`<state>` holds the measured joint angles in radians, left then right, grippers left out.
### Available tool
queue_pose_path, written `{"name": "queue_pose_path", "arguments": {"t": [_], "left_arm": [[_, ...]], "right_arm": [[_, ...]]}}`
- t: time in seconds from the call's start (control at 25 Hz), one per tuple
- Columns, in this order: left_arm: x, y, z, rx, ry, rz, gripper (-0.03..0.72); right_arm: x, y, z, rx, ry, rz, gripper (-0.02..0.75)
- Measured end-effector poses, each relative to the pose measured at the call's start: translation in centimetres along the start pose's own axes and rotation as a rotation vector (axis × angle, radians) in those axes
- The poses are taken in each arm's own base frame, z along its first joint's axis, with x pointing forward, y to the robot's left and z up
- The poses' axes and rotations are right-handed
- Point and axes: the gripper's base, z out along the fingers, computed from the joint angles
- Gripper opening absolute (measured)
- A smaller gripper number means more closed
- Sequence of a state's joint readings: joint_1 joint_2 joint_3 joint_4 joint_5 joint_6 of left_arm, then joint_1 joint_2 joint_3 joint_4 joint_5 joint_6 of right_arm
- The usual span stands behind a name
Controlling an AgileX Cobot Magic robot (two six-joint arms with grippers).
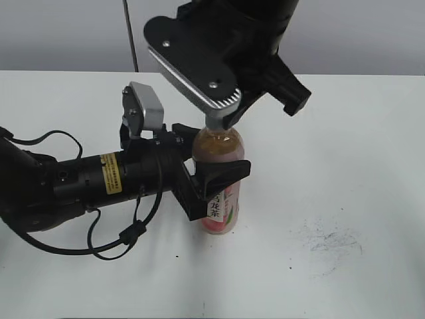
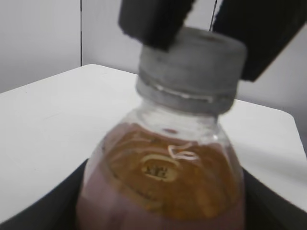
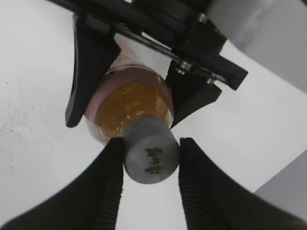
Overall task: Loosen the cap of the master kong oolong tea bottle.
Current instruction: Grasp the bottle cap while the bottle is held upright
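The table carries the bottle upright near its middle, well in from every edge. Nearly full of tea, it looks fairly heavy, with smooth, slightly yielding walls that could slip or dent. The left gripper clasps its body at the label, a sensible hold. The right gripper pinches the cap from above by its ribbed side, where grip for twisting looks best.

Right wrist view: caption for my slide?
Right gripper clamps the cap while left gripper steadies the tea bottle.
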<state>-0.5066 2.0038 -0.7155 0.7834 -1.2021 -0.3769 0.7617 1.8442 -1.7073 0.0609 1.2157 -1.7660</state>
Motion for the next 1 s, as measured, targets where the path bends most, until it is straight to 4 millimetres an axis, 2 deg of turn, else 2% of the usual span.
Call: {"name": "queue_pose_path", "arguments": {"t": [0.16, 0.24, 0.36, 0.48, 0.56, 0.6, 0.64, 0.72, 0.8, 1.0], "left_arm": [[-0.02, -0.03, -0.02, 0.002, -0.001, 0.001, 0.45], [-0.02, -0.03, -0.02, 0.002, -0.001, 0.0, 0.45], [-0.02, -0.03, -0.02, 0.002, -0.001, 0.0, 0.45], [-0.02, -0.03, -0.02, 0.002, -0.001, -0.002, 0.45], [-0.02, -0.03, -0.02, 0.002, -0.001, -0.003, 0.45], [-0.02, -0.02, -0.02, 0.001, -0.002, -0.004, 0.45], [-0.03, 0.03, -0.02, -0.006, -0.003, -0.009, 0.45], [-0.07, 0.1, 0.0, -0.012, -0.005, -0.016, 0.45], [-0.07, 0.11, 0.0, -0.012, -0.005, -0.017, 0.449], [-0.04, 0.03, 0.02, -0.005, -0.001, -0.009, 0.449]], "right_arm": [[-0.24, -0.08, 0.0, 0.011, -0.021, -0.287, 0.269], [-0.29, -0.09, 0.0, 0.014, -0.027, -0.356, 0.265], [-0.26, -0.08, 0.0, 0.013, -0.024, -0.369, 0.263], [-0.25, -0.08, 0.01, 0.008, -0.01, -0.265, 0.262], [-0.29, -0.09, 0.01, 0.006, -0.007, -0.083, 0.265], [-0.29, -0.09, 0.01, 0.006, -0.007, 0.009, 0.296], [-0.46, -0.13, 0.02, 0.007, -0.017, 0.121, 0.344], [-0.79, -0.14, 0.02, 0.0, -0.032, 0.381, 0.489], [-0.93, -0.16, 0.02, -0.007, -0.041, 0.638, 0.567], [-0.98, -0.3, -0.01, -0.007, -0.053, 1.159, 0.529]]}}
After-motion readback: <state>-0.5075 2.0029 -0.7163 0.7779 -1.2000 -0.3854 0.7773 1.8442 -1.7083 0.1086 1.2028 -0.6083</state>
